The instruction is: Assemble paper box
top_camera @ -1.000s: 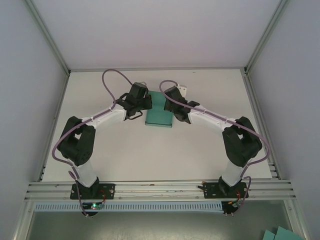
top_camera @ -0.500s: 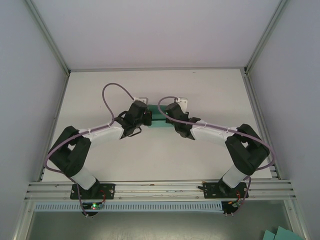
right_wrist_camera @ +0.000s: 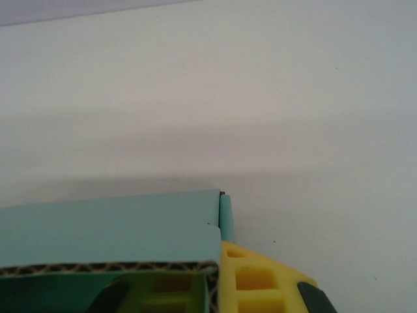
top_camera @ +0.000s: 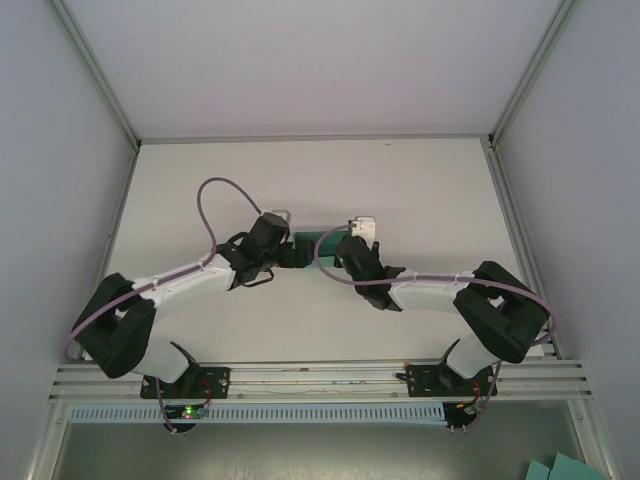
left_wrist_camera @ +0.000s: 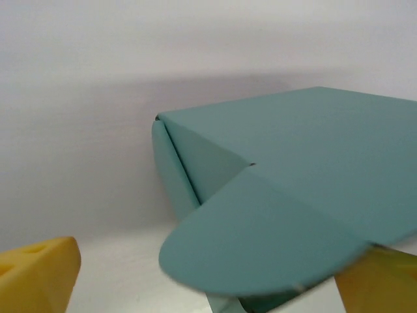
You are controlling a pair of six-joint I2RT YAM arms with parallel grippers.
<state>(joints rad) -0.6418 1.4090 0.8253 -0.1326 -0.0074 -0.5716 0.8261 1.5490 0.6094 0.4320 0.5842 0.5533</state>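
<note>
the paper box (top_camera: 320, 236) lies mid-tabletop (top_camera: 430, 190), toward the far edge, between both arms. the right gripper (right_wrist_camera: 195, 287) is closed on one card edge. the left gripper (left_wrist_camera: 202, 290) stands wide, its fingers (left_wrist_camera: 39, 277) either side of a rounded flap (left_wrist_camera: 260, 241), gripping nothing. likely step: closing flaps. next, that flap needs tucking in. from above, the arms hide most of the box.

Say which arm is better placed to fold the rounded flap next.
Left, probably: its open end effector straddles the rounded flap of the paper box; the right end effector is shut on it.
</note>
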